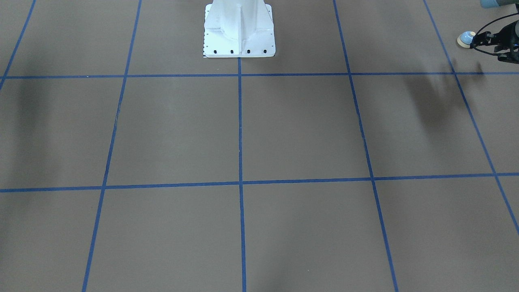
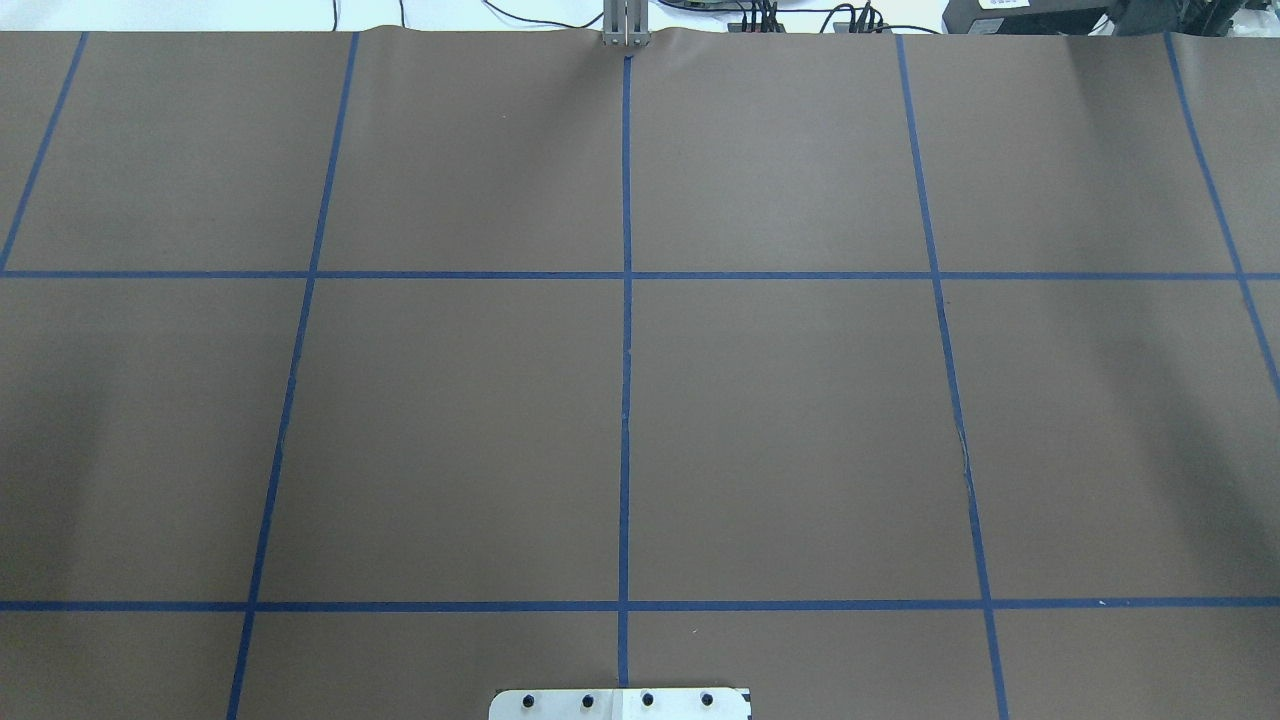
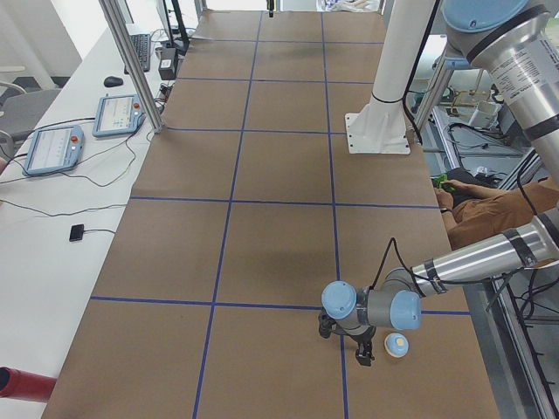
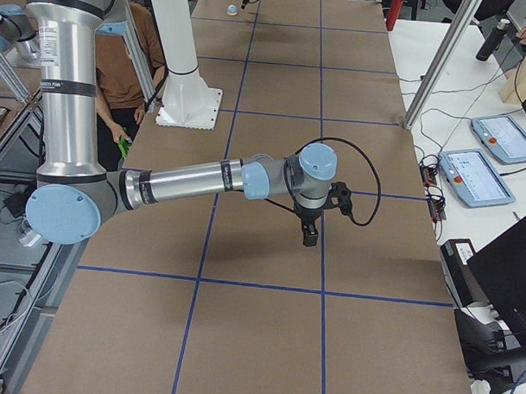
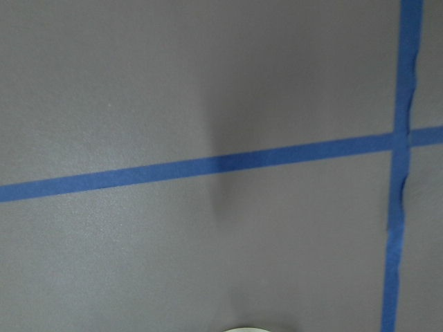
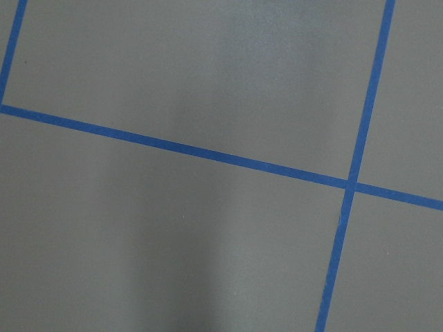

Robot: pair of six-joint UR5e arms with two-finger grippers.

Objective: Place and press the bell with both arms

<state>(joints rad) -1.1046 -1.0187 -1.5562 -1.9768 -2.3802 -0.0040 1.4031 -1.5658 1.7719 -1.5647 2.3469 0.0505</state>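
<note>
The small light-blue bell (image 1: pixel 466 38) with a cream base stands on the brown table near its end on my left side. It also shows in the exterior left view (image 3: pixel 396 346), far off in the exterior right view (image 4: pixel 232 9), and as a cream rim (image 5: pixel 249 330) at the bottom of the left wrist view. My left gripper (image 1: pixel 475 40) hangs low right beside the bell, apart from it (image 3: pixel 364 358); its fingers are open and empty. My right gripper (image 4: pixel 309 240) points down over the table on the other side. I cannot tell whether it is open or shut.
The white pedestal base (image 1: pixel 239 28) stands at the robot's edge of the table. Blue tape lines (image 2: pixel 626 300) divide the brown surface. A seated person (image 4: pixel 121 62) is beside the pedestal. Tablets (image 3: pixel 54 147) and cables lie on the white side bench.
</note>
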